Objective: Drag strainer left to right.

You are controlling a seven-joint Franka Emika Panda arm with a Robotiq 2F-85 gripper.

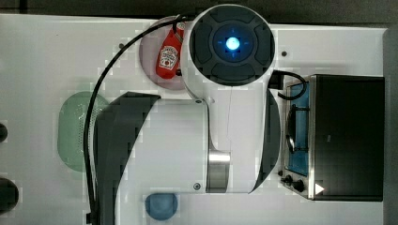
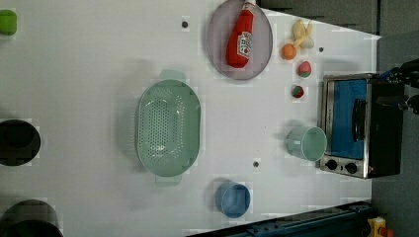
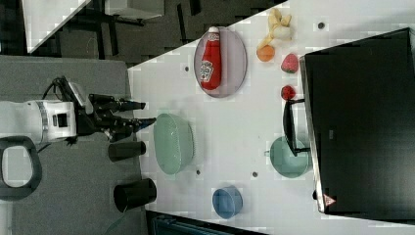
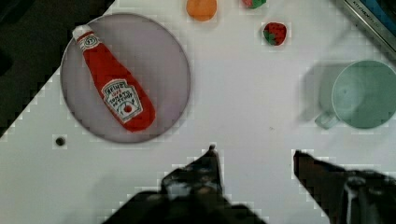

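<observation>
The strainer [image 2: 168, 128] is a pale mint-green oblong colander dotted with small holes, upright on the white table left of centre in the left view. In the top view the arm hides part of the strainer [image 1: 74, 131]. In the right view my gripper [image 3: 148, 112] reaches in from the right view's left, its dark fingertips just short of the strainer's [image 3: 173, 143] rim and apart from it. The jaws stand open with nothing between them. In the wrist view my gripper [image 4: 254, 156] shows bare table between its two fingers.
A grey plate [image 2: 262, 54] carries a ketchup bottle [image 2: 240, 37]. Toy fruits [image 2: 289, 51], a mint cup [image 2: 307, 143] and a toaster oven [image 2: 360, 123] lie toward the left view's right. A blue bowl [image 2: 233, 199] sits below the strainer. Two black cups [image 3: 126, 150] stand by the table edge.
</observation>
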